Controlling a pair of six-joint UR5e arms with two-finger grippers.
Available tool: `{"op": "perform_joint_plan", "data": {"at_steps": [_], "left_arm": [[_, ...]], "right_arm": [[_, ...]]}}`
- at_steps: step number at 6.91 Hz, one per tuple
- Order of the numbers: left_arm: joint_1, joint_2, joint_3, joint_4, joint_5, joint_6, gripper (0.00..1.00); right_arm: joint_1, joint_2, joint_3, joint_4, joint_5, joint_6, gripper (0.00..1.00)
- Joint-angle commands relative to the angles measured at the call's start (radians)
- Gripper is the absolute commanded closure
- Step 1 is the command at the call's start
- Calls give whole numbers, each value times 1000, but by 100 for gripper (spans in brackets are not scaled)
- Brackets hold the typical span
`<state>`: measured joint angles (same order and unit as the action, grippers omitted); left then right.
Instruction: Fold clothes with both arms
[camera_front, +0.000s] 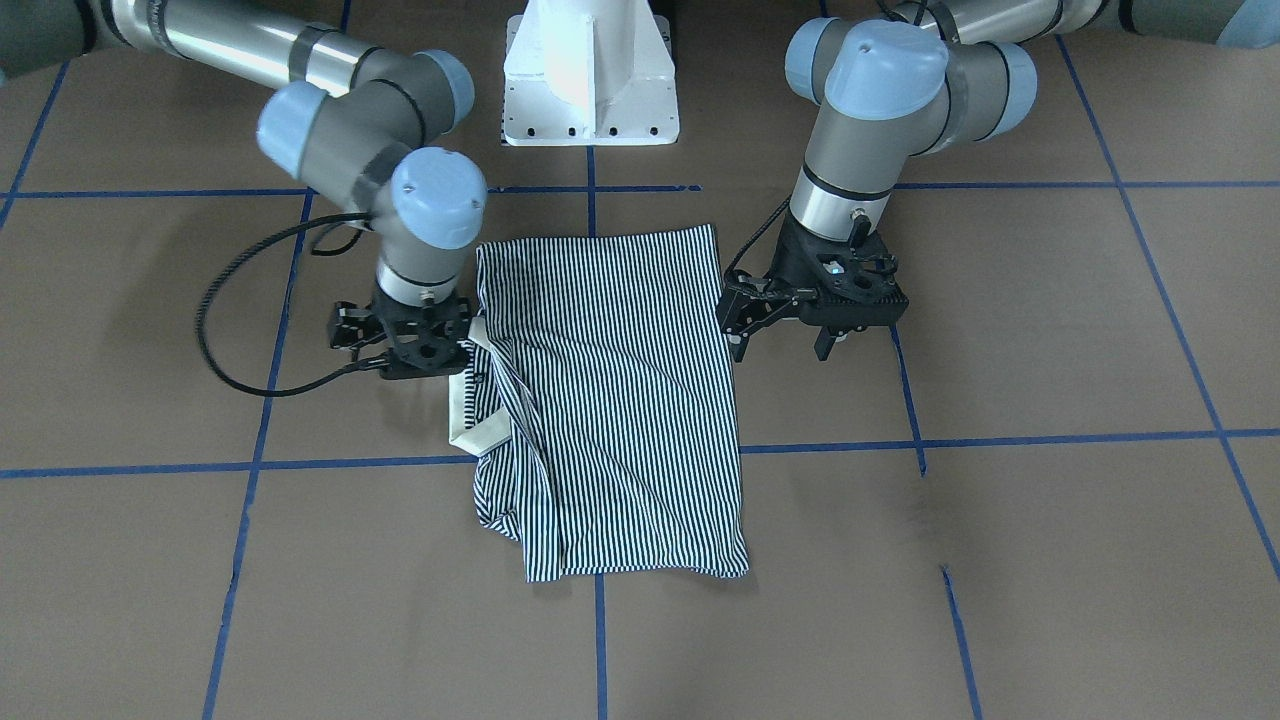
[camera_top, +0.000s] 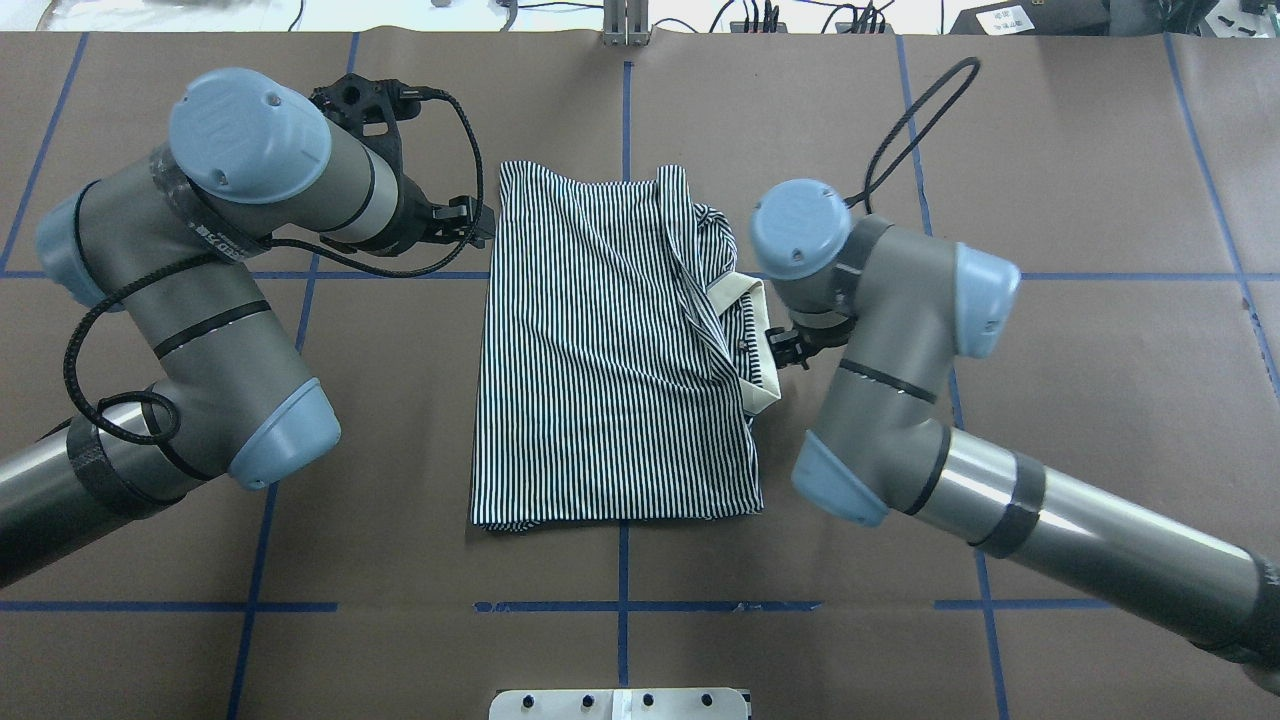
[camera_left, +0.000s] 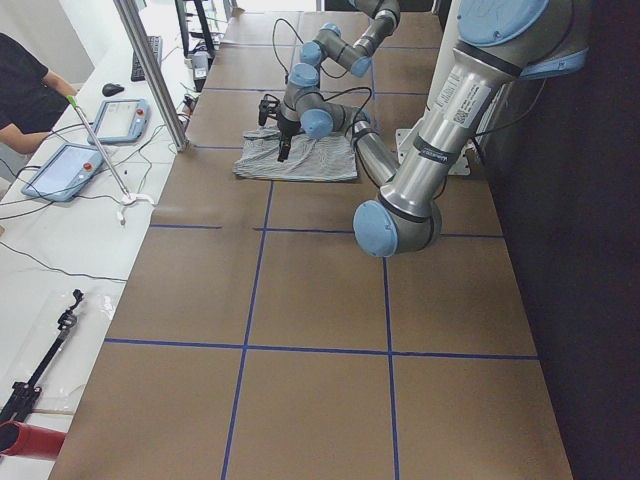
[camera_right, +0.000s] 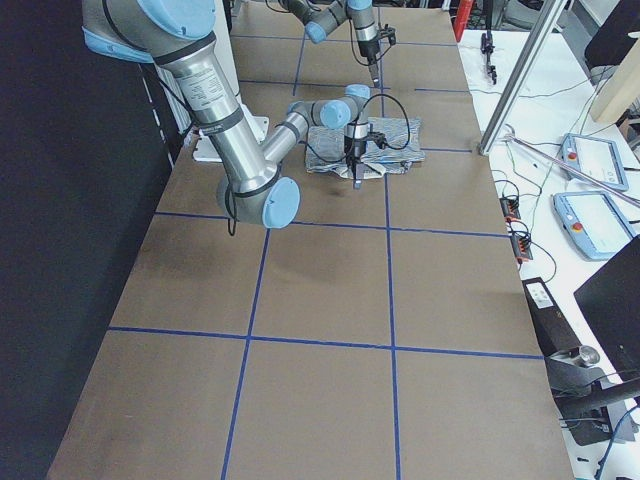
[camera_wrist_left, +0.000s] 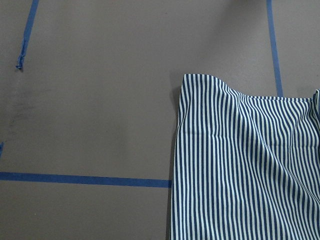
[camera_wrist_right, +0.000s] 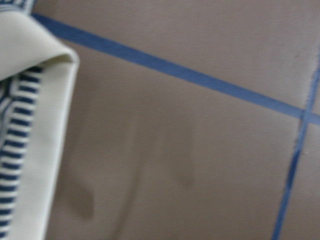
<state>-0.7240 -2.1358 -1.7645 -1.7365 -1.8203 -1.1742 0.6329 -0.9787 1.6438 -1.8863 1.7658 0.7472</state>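
Logged brown table, marked with blue tape grid. Found striped polo shirt folded to a rectangle at table centre. Observed left gripper released, empty, beside shirt's edge. Observed right gripper spread, empty, beside cream collar.

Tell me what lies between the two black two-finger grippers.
The navy-and-white striped polo shirt lies between the left gripper and right gripper, clearest in the exterior front-facing view.

Polo shirt on table between left pincer and right pincer, collar beside the latter.
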Motion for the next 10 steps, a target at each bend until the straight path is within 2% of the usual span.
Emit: {"op": "perform_joint_plan", "data": {"at_steps": [1,2,3,4,5,8,10], "left_arm": [[0,-1,-6,2,-1,-1,0],[0,2,-12,5,-1,1,0],[-2,8,-21,9,-1,7,0],[-8,10,-21,12,3,22,0],[-9,17,-24,14,1,33,0],[-11,39,-47,15,-16,33,0],[-9,39,-47,15,-17,33,0]], "right_arm": [[86,-31,82,-5,64,-94,0],[87,76,9,7,63,-85,0],[85,232,-179,72,63,-75,0],[80,314,-338,207,63,-28,0],[45,365,-454,311,57,-17,0],[-36,362,-469,287,47,-15,0],[-36,350,-469,262,35,-17,0]]}}
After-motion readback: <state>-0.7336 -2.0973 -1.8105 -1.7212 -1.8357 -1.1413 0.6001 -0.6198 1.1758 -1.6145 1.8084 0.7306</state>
